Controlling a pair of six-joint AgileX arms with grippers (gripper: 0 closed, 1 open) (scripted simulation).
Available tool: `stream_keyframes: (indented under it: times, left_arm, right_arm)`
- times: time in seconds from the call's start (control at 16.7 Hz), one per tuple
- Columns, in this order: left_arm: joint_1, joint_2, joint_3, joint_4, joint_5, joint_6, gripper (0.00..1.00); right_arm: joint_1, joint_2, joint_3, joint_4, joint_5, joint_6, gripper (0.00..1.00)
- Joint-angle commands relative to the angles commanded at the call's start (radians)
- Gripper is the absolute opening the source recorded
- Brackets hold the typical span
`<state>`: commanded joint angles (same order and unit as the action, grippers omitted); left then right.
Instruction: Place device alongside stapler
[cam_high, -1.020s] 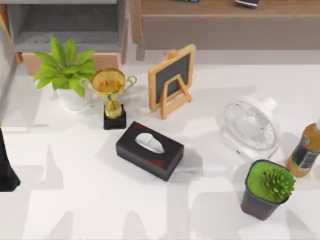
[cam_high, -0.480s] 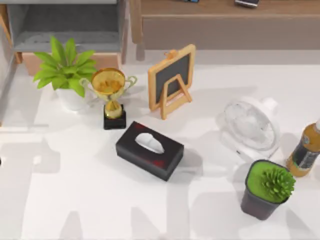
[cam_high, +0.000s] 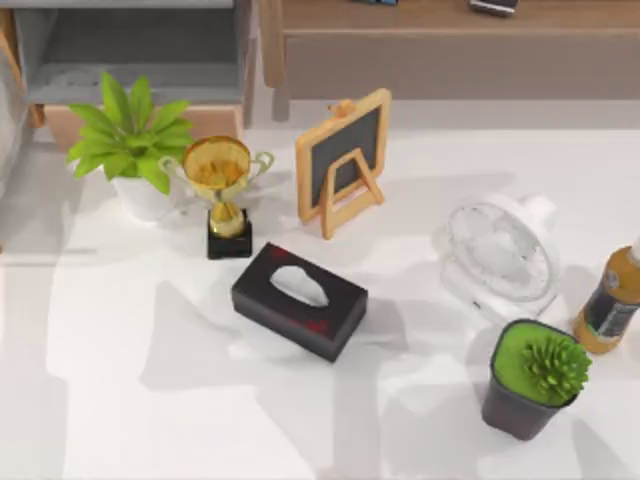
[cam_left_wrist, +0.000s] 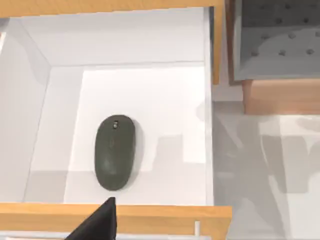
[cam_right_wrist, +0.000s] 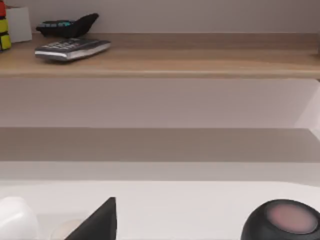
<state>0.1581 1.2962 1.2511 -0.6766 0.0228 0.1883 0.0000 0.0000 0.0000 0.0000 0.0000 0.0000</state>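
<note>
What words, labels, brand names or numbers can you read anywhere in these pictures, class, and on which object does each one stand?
None can be read.
Bottle: its dark label carries marks too small to read.
Tissue box: red markings on the black top, not legible.
Chalkboard: blank.
Flat keypad device on the shelf: rows of keys, characters too small to read.
Mouse in the drawer: no lettering visible.

No readable text or labels
</note>
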Motion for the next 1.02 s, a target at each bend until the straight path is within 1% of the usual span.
stream_keyframes:
  times: [0.3,0.66,0.84,1.02]
  left_arm:
    - [0.073,0.553,0.501,-0.239,0.002,0.070,1.00]
    - [0.172,1.078,1.011,-0.553,0.007,0.145,1.00]
    - [0.182,1.249,1.182,-0.645,0.015,0.176,1.00]
    - [0.174,1.325,1.259,-0.684,0.020,0.195,1.00]
  right_arm:
    - [0.000,0.000,0.000,0.000,0.000,0.000,1.00]
    - [0.000,0.000,0.000,0.000,0.000,0.000,1.00]
    - [0.000,0.000,0.000,0.000,0.000,0.000,1.00]
    - [0.000,0.000,0.000,0.000,0.000,0.000,1.00]
